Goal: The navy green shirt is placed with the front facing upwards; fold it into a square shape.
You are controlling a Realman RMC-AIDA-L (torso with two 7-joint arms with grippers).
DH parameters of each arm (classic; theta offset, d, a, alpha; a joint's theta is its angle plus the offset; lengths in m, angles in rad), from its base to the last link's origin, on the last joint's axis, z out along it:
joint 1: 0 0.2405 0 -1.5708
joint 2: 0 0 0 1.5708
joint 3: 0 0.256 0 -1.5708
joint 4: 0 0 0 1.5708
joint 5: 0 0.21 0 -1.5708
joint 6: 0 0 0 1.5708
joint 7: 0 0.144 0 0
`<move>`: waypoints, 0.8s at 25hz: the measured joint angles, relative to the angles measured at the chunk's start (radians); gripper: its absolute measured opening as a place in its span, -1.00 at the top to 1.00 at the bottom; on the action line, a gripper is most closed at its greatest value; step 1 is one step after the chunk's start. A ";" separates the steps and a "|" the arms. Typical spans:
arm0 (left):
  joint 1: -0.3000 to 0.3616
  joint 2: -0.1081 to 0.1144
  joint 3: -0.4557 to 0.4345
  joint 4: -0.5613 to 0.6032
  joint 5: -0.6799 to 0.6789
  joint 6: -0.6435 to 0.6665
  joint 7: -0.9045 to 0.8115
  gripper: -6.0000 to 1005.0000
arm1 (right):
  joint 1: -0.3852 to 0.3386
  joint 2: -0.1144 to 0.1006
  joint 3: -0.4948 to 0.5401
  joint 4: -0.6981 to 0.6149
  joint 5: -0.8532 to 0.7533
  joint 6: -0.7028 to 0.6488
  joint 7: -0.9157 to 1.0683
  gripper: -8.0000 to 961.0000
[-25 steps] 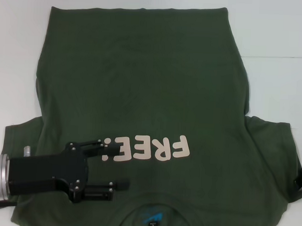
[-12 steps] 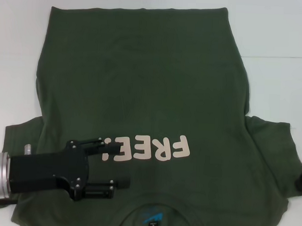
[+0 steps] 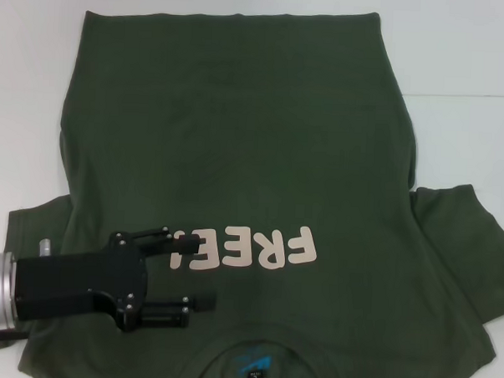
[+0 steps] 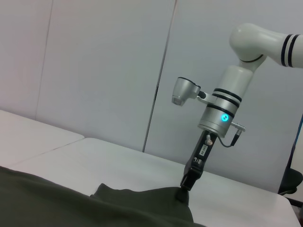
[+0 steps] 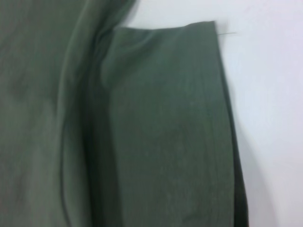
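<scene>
While the navy green shirt (image 3: 237, 155) lies flat on the bench (image 3: 467, 56), the left gripper (image 3: 200, 269) hovers open above its chest. The right gripper (image 4: 183, 193) touches the sleeve; it is shut, pinching the edge. I judge pulling the sleeve outward must come next.

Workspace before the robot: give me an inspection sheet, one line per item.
Surface: plain white table, a seam line across it on the right.
Job's things: dark olive-green cotton short-sleeved shirt lying flat, front up, pink "FREE!" lettering, blue neck label; not folded yet.
Clutter: nothing seen.
Grippers: left tool open above the shirt's chest near the lettering; right tool down at the sleeve edge, out of the head view.
Cables: short lead on the right wrist.
Surroundings: pale panelled wall.
</scene>
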 joint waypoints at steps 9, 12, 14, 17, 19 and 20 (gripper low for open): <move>0.000 -0.001 -0.002 0.000 -0.002 -0.002 -0.004 -0.66 | 0.000 -0.012 0.004 -0.001 -0.011 0.102 -0.003 0.98; 0.000 -0.004 -0.004 0.000 -0.006 -0.009 -0.004 -0.66 | 0.003 -0.012 0.001 -0.001 -0.011 0.133 -0.004 0.98; 0.000 -0.004 -0.004 0.000 -0.013 -0.014 -0.004 -0.66 | 0.005 -0.013 -0.002 -0.005 -0.011 0.150 -0.005 0.98; -0.001 -0.005 -0.004 0.000 -0.018 -0.015 -0.004 -0.66 | 0.006 -0.013 -0.003 -0.025 -0.011 0.171 -0.005 0.98; -0.002 -0.006 -0.004 0.000 -0.018 -0.015 -0.005 -0.66 | 0.006 -0.013 -0.003 -0.035 -0.011 0.176 -0.005 0.98; -0.003 -0.006 -0.004 0.000 -0.018 -0.015 -0.005 -0.66 | 0.006 -0.013 -0.003 -0.039 -0.010 0.176 -0.006 0.98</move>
